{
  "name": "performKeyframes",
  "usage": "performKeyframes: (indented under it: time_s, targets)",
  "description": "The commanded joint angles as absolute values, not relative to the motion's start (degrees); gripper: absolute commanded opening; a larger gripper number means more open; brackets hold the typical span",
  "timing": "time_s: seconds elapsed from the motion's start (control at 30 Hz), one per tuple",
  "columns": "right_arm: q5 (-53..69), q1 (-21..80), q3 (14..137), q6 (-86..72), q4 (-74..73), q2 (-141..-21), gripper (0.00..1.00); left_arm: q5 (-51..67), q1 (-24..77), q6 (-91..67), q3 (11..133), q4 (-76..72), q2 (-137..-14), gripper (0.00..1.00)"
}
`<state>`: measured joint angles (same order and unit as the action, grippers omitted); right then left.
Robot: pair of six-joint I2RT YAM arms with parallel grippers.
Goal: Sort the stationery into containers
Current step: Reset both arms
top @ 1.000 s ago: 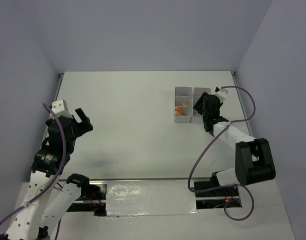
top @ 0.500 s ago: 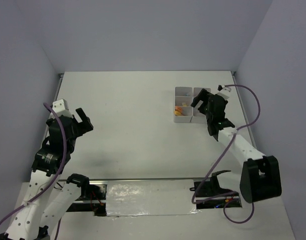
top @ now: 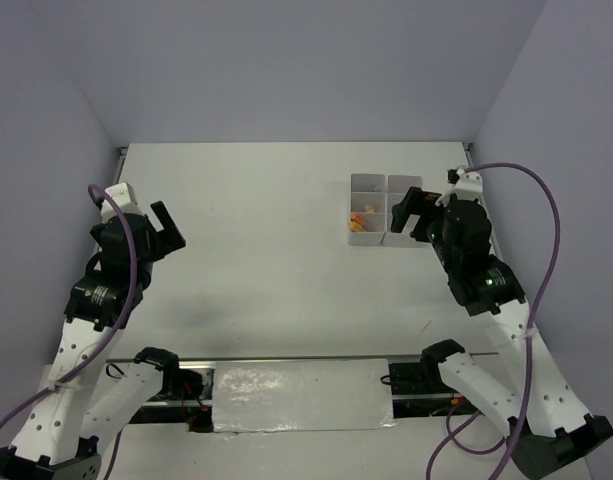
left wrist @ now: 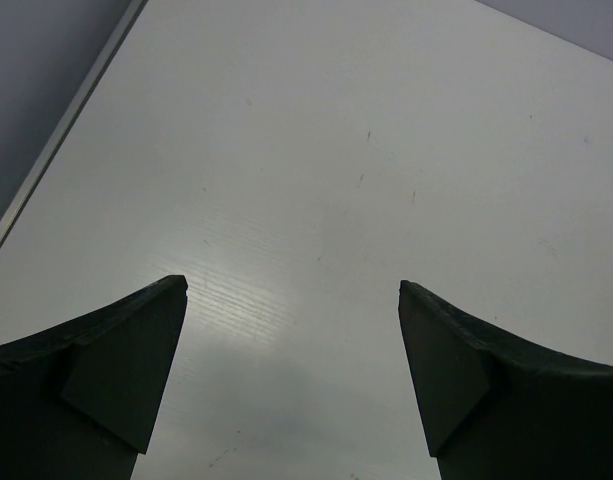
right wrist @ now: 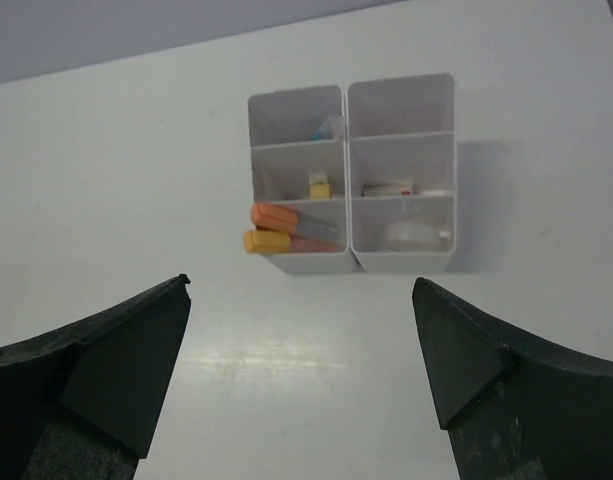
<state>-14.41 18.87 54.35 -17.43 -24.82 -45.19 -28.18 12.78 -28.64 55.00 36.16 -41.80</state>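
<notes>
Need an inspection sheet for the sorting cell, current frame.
Surface: white table, faint specks.
Job's things: white compartment block far right on the table. One orange and one yellow highlighter stick out of the nearest left cell; small yellow-white eraser in the cell behind. Other pale bits unclear.
Clutter: nothing seen.
Grippers: left gripper open over bare table; right gripper open, holding nothing, facing the block.
Cables: purple cables loop along the left arm and right arm, off the block.
Surroundings: plain lilac walls; shiny tape at the near edge.

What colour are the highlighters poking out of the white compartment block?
One orange, one yellow, and the lower one's barrel looks pinkish. The highlighters show best in the right wrist view.
</notes>
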Motion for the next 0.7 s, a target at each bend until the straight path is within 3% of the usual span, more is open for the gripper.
performKeyframes:
  time_s: [0.0, 0.33, 0.67]
  targets:
    - [-19.3, 20.9, 58.4, -16.1, -40.9, -40.4, 1.00, -31.5, 12.4, -28.5, 58.0, 38.0, -40.8, 0.99]
    - [-21.6, 28.1, 56.7, -14.7, -44.8, -19.8, 1.00, -30.8, 12.4, -27.2, 55.7, 40.5, -33.0, 0.99]
    - [-28.8, 32.8, 56.9, -14.8, -45.4, -18.2, 1.00, -28.6, 12.7, -28.2, 51.3, 37.9, -27.1, 0.99]
